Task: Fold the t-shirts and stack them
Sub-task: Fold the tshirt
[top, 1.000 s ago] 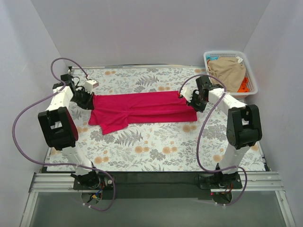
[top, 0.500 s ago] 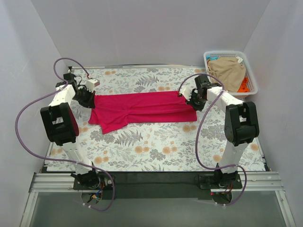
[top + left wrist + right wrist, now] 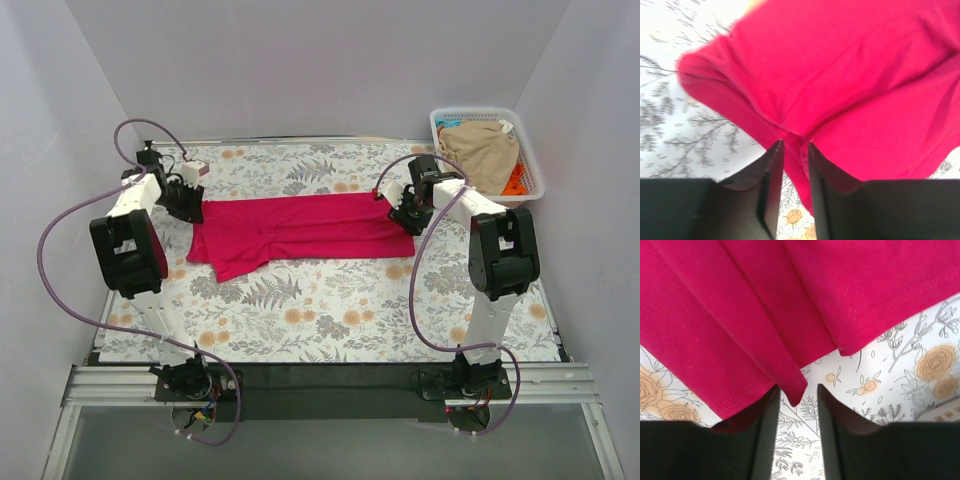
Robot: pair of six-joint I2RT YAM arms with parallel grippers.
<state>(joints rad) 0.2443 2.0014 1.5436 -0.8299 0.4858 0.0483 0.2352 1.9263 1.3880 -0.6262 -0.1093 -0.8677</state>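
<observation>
At the crimson shirt (image 3: 300,228) ends, my left tool (image 3: 794,146) pinches no cloth (right tool (image 3: 796,389): cannot tell); next, I'd fold it over.

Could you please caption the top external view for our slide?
Left end effector and right end effector at opposite ends of the crimson-pink t-shirt on the floral table; basket far right.

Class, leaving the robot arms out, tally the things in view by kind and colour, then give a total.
Crimson-pink t-shirt: 1
White basket: 1
Tan garment, inside it: 1
Orange garment, inside it and mostly hidden: 1
Blue garment, inside it and mostly hidden: 1
Total: 5 visible; more cloth may lie hidden underneath.
</observation>
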